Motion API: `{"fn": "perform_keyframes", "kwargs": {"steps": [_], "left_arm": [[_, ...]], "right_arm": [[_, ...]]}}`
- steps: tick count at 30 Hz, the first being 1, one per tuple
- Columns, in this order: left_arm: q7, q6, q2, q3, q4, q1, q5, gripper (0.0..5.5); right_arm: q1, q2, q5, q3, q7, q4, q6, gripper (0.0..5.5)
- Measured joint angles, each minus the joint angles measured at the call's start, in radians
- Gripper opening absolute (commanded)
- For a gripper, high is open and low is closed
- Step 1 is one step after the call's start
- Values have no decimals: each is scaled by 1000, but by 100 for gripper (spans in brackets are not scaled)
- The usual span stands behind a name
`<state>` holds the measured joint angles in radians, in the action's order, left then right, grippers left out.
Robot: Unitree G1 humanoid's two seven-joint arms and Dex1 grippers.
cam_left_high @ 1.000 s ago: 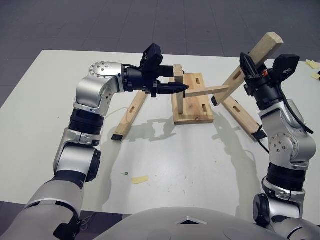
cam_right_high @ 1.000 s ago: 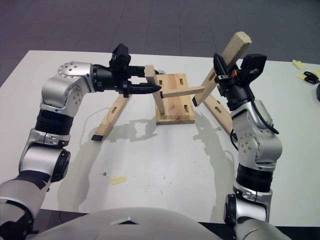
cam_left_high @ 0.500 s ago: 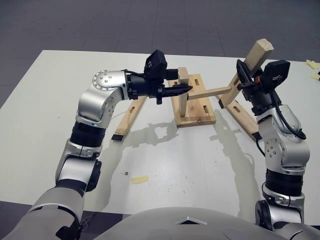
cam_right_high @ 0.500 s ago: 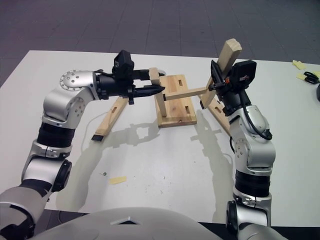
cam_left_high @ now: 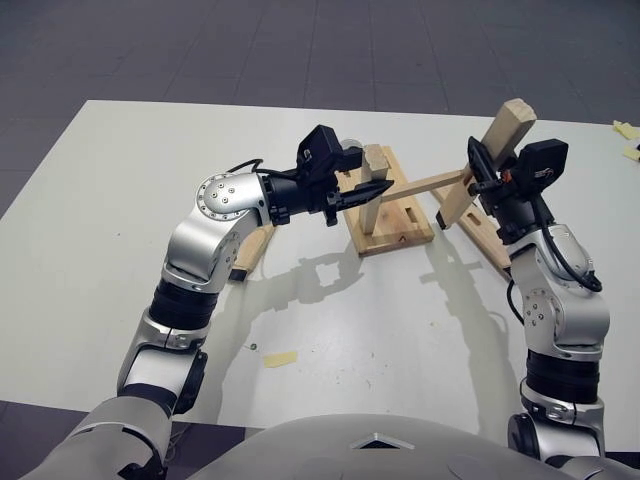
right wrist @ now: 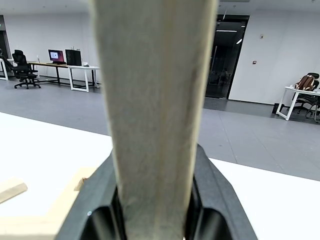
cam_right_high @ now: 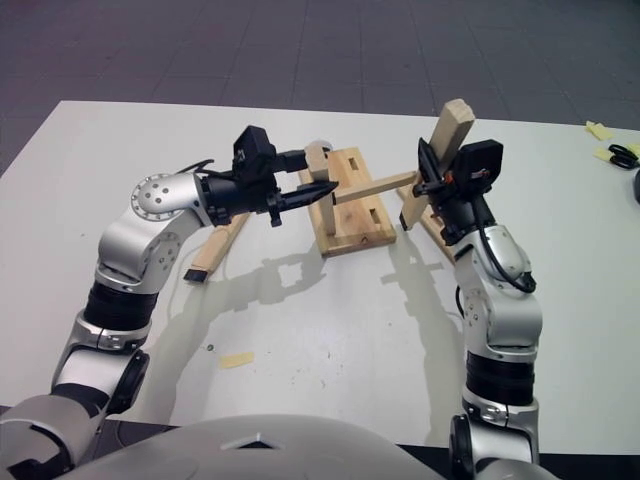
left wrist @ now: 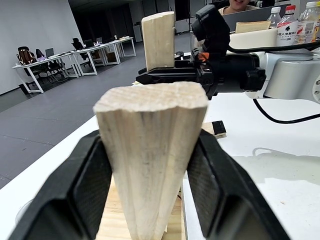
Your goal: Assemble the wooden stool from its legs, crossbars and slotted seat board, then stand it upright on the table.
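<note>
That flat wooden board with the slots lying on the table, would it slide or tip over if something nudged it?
Probably slide, not tip: the slotted wooden seat board lies flat and low on the smooth white table. It looks like thick solid wood, so likely stiff and fairly heavy for its size.

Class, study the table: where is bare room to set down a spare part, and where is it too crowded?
Free: the near table, from the seat board to the tape scrap; also the left end, beyond the lying leg. Crowded: the middle, where left gripper and right gripper hold the upright leg and tilted leg, joined by a crossbar.
</note>
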<state>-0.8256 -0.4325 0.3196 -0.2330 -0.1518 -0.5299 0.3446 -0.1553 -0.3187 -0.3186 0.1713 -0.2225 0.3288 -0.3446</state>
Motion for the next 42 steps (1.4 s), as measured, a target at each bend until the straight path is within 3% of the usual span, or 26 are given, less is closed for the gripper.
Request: {"fn": "perform_keyframes", "kwargs": {"steps": [33,42], "left_arm": [[72,110,-13,-18,20,44,-10,208],[82,34,-39,36,8,62,61,208]], "right_arm": [[-31,9,21,-31,-110,-59,62,102],[-48,-1,-26,-28,-136,-58,42,102]]}}
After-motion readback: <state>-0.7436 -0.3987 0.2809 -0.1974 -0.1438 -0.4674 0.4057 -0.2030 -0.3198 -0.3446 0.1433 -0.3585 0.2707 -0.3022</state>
